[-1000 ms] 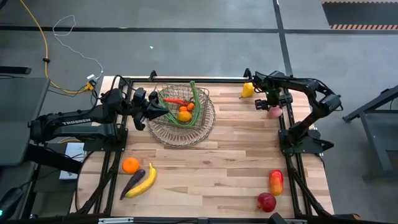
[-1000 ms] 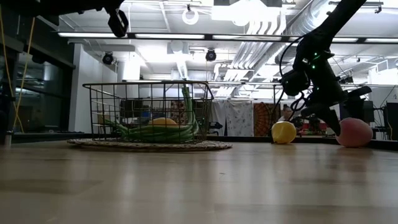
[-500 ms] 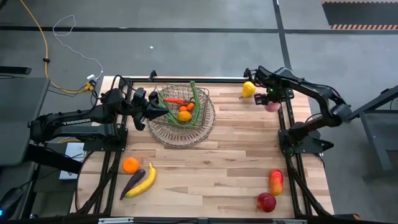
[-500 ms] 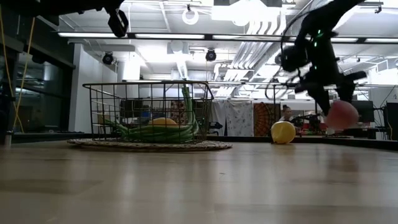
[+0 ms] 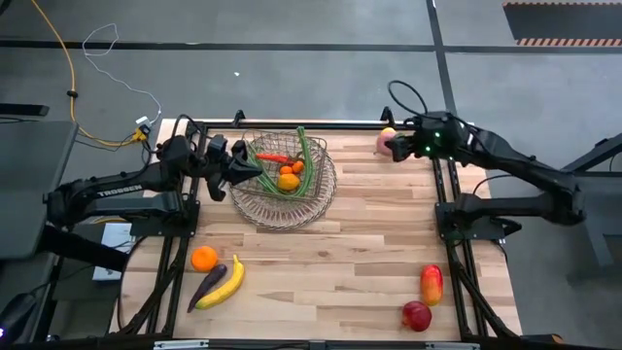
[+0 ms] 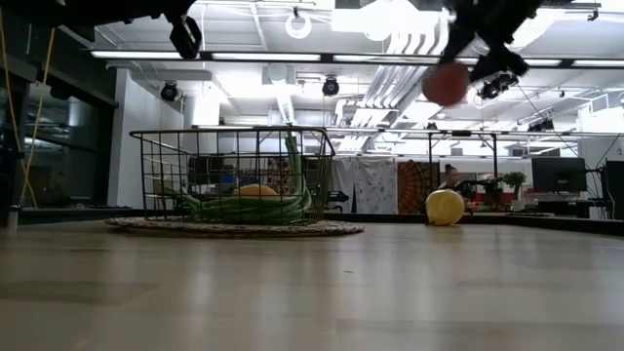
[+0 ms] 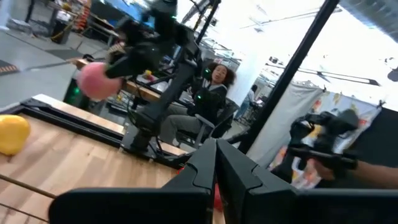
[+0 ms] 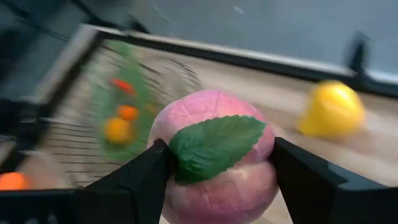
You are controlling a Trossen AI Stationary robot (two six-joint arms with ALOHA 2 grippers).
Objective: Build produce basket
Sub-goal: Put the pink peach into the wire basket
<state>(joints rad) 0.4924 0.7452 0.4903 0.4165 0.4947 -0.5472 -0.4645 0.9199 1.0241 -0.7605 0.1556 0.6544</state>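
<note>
On left arm [image 5: 117, 187]: "TROSSEN" lettering.

The high view looks straight down on the whole bench [image 5: 340, 253] and both arms. The low view sits at bench-top height, looking level across the surface into the room; it shares the basket [image 6: 231, 175] and lemon [image 6: 445, 207] with the high view. The left wrist view faces across the bench toward the right arm. The right wrist view is close on a pink fruit [image 8: 214, 152], facing the basket.
</note>
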